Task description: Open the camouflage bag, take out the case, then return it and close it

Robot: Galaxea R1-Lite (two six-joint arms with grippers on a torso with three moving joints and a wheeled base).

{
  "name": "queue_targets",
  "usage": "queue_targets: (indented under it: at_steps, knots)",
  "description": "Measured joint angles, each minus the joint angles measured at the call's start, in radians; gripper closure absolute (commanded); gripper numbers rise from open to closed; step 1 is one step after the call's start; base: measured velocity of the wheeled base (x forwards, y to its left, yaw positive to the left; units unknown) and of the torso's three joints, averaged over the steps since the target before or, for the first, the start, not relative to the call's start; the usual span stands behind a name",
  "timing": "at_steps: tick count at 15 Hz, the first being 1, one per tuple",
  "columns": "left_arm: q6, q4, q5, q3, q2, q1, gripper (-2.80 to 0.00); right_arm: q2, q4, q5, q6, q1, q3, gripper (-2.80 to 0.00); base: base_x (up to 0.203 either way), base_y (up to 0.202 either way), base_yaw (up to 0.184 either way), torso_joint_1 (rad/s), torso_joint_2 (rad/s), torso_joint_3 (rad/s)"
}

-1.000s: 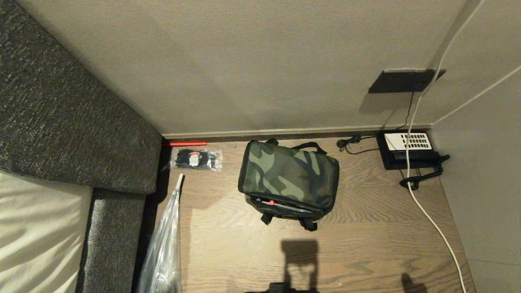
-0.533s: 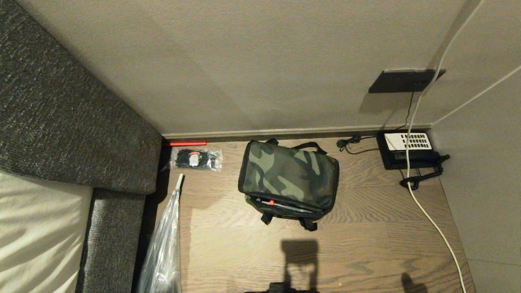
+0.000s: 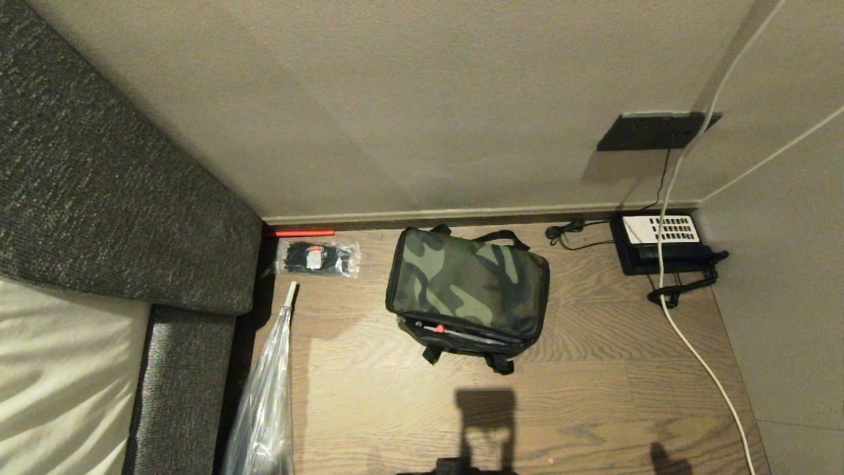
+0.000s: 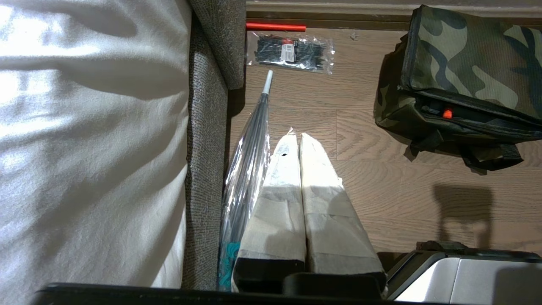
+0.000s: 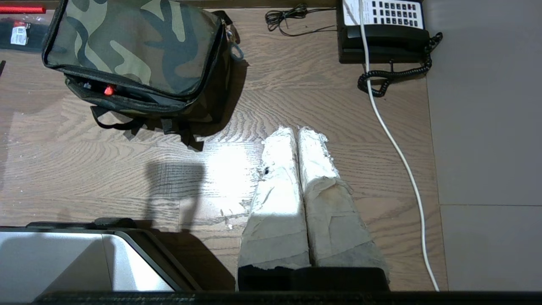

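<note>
The camouflage bag (image 3: 468, 284) sits on the wooden surface near the back wall, its lid down. A small red bit shows in the dark seam along its front edge. The case is out of view. Neither gripper appears in the head view. In the left wrist view, my left gripper (image 4: 299, 136) hovers shut and empty, its white-wrapped fingers pressed together, with the bag (image 4: 465, 55) well off to one side. In the right wrist view, my right gripper (image 5: 297, 130) is likewise shut and empty, short of the bag (image 5: 135, 46).
A black telephone (image 3: 663, 244) with a coiled cord stands at the back right, and a white cable (image 3: 692, 343) runs past it. Left of the bag lie a clear packet of black ties (image 3: 318, 257), a red stick (image 3: 300, 232) and a plastic-sleeved umbrella (image 3: 267, 396). A grey upholstered edge (image 3: 99, 198) borders the left.
</note>
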Motion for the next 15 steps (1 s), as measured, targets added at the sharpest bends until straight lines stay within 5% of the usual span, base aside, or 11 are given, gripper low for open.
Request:
queue_targets:
  at_steps: [6,15]
  knots:
    - [-0.006,0.0,0.0,0.0,0.0,0.0,0.0,0.0,0.0,0.0,0.0,0.0,0.0,0.0,0.0,0.0,0.0,-0.001,0.0,0.027]
    - [-0.011,-0.001,0.001,0.0,0.0,0.0,0.0,0.001,0.0,0.0,0.0,0.0,0.0,0.0,0.0,0.0,0.0,0.002,0.0,0.193]
